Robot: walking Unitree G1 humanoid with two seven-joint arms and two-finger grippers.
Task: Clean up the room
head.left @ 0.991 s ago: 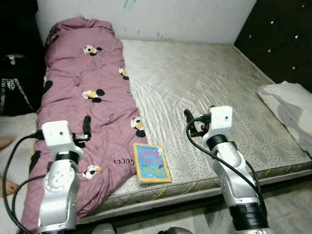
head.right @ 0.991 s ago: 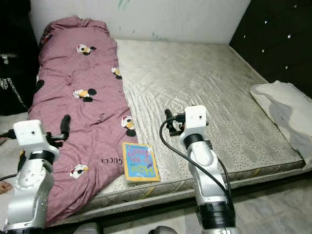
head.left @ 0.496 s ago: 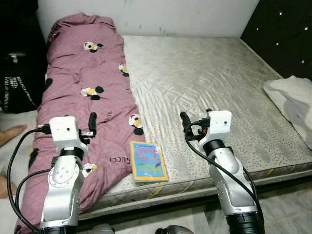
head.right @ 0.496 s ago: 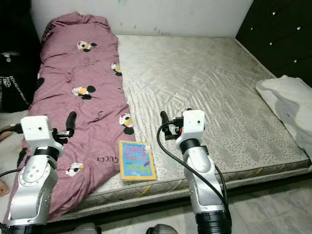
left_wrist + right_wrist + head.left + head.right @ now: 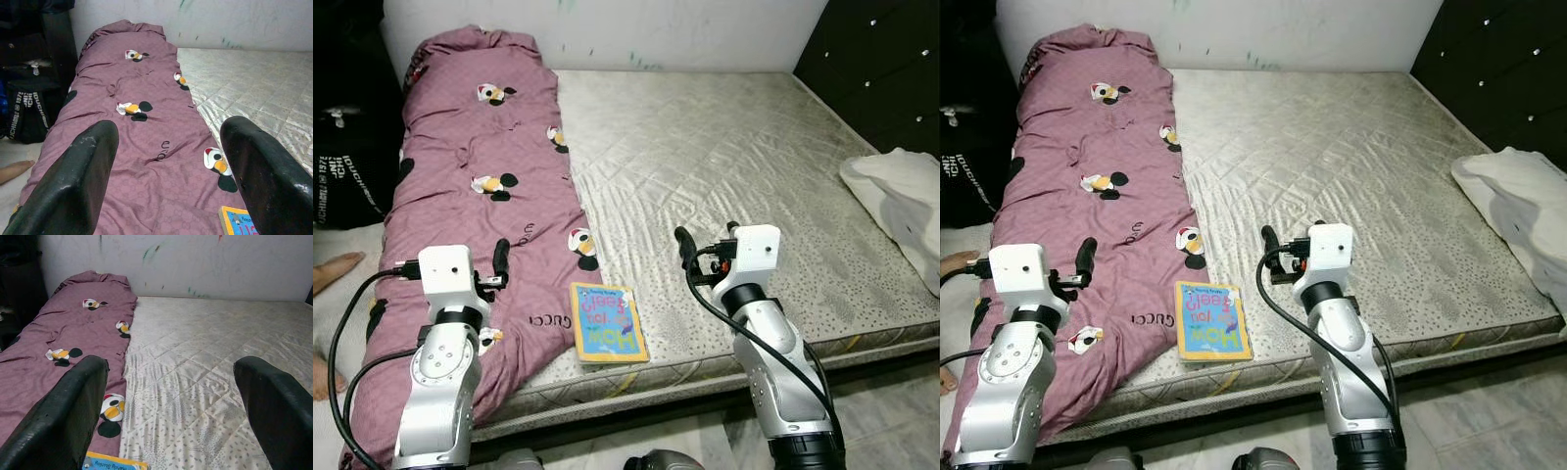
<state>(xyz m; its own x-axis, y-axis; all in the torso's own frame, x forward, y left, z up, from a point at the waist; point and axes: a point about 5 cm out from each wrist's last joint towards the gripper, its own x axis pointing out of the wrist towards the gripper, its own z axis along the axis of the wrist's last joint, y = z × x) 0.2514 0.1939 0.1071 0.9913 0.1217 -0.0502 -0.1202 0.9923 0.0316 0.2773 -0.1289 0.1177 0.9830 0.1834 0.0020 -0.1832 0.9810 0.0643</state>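
A: Where's the children's book (image 5: 608, 322)?

B: Flat at the mattress (image 5: 744, 166) front edge, touching the purple duvet (image 5: 480, 186).

A: How will it handle?

B: Probably light, stiff and thin; take it by its front edge.

A: The arms?

B: Left gripper (image 5: 166, 181) over the duvet, right gripper (image 5: 171, 416) right of the book, both raised, fingers spread, empty.

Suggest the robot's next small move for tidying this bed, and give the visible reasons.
Probably lower the right gripper toward the picture book. The book lies loose near the mattress front edge, beside the purple quilt, between both arms. Both grippers are open and empty; the left gripper hovers over the quilt.
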